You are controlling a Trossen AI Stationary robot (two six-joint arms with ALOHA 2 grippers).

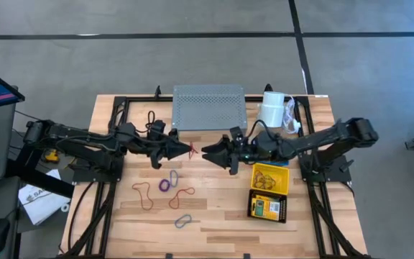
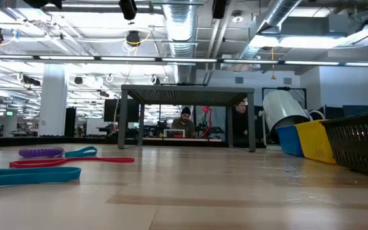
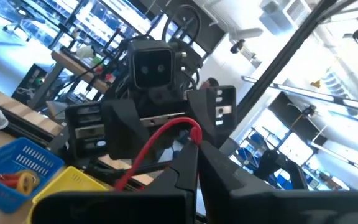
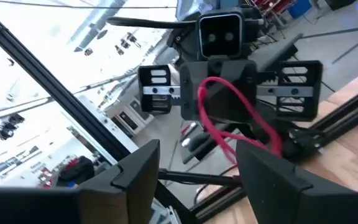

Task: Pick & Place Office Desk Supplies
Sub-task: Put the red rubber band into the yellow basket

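Observation:
My left gripper hovers over the middle of the table, shut on a thin red loop. My right gripper faces it from the table's right, open, its fingertips a short way from the loop. In the right wrist view the red loop juts from the left gripper, beyond my open right fingers. More loops lie flat on the wood: red, purple, another red and grey. A yellow basket and a black basket stand at the right. My left gripper pinches the red loop's near end between its two fingertips. The fingers lie about level and point toward the table's right. The loop is lifted clear of the table and bows out ahead of the fingertips.
A grey perforated shelf and a white paper roll stand at the far edge. Dark loops of my left arm's cable show at the far left. A blue basket shows beside the yellow one. People sit in the room behind the table.

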